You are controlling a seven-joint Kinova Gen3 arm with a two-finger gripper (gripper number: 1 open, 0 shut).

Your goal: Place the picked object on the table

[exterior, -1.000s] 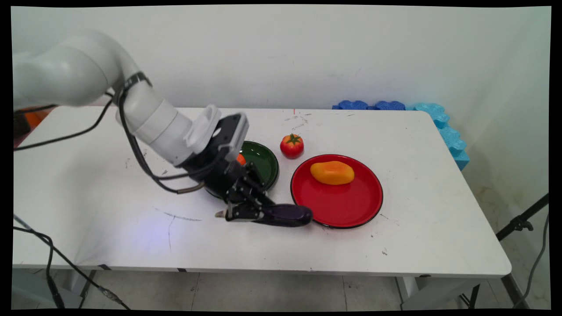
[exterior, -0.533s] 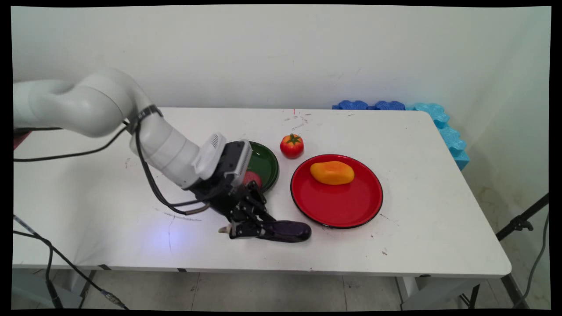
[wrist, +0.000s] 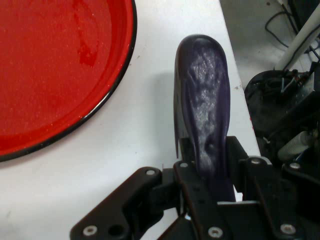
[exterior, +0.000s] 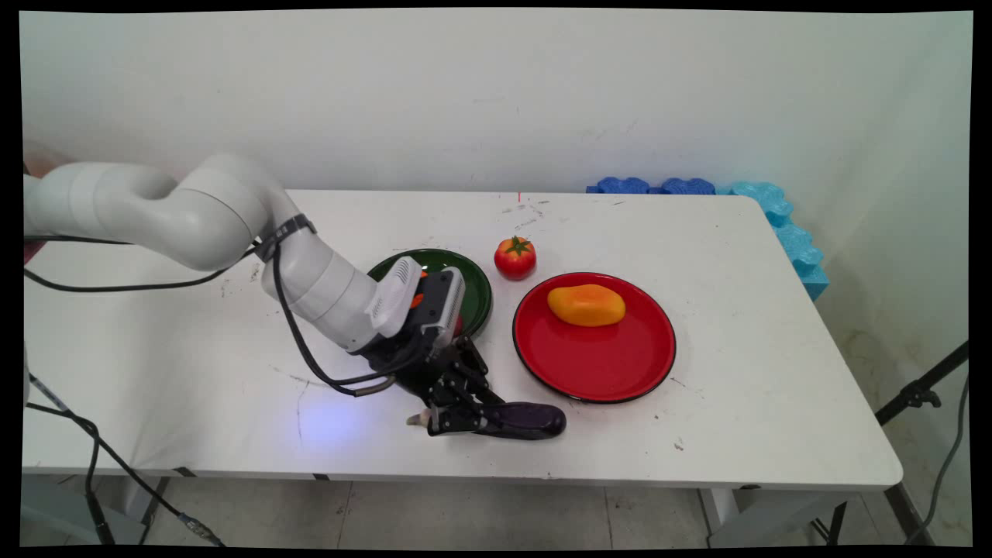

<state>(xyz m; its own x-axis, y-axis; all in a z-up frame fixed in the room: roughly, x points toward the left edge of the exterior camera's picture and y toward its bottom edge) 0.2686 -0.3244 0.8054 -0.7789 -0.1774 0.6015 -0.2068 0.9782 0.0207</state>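
A dark purple eggplant [exterior: 521,419] [wrist: 205,110] lies lengthwise just above the table near its front edge, with my gripper [exterior: 453,418] [wrist: 207,165] shut on its stem end. The fruit's rounded end points right, toward the red plate [exterior: 612,364] [wrist: 55,75]. The plate's rim sits a short way beyond and to the side of the eggplant, not touching it. A yellow-orange mango [exterior: 586,304] rests on the back of the red plate.
A green plate [exterior: 473,291] stands behind my hand, partly hidden by the wrist, with something red and orange on it. A red tomato [exterior: 515,257] sits on the table between the two plates, toward the back. Blue foam pieces [exterior: 775,209] line the far right corner. The table's front edge [exterior: 496,473] is close.
My hand has carried the eggplant toward the table's front edge and slightly to the right. The grip on it has held. Plates, mango and tomato have stayed put.
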